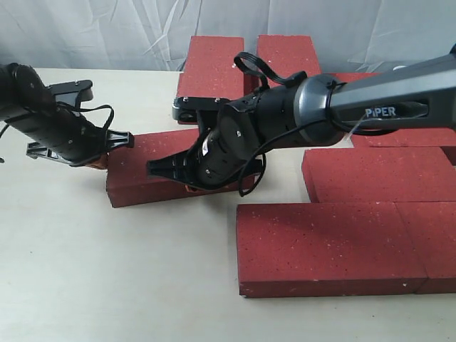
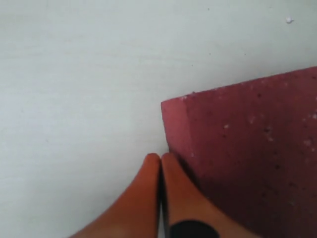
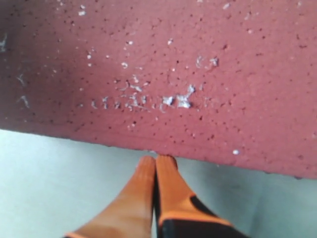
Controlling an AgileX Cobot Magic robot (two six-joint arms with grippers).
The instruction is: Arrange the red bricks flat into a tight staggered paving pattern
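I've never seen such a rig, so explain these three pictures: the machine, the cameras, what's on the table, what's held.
It is a robot with a black jointed left arm and right arm, each ending in a gripper with orange fingers. The wide picture comes from a camera off the arms; the two close-ups come from cameras on the wrists. Dark red bricks lie flat on a pale table, several packed together, with one loose brick apart. The left gripper and right gripper are both shut and hold nothing; their tips sit at the loose brick's edges.
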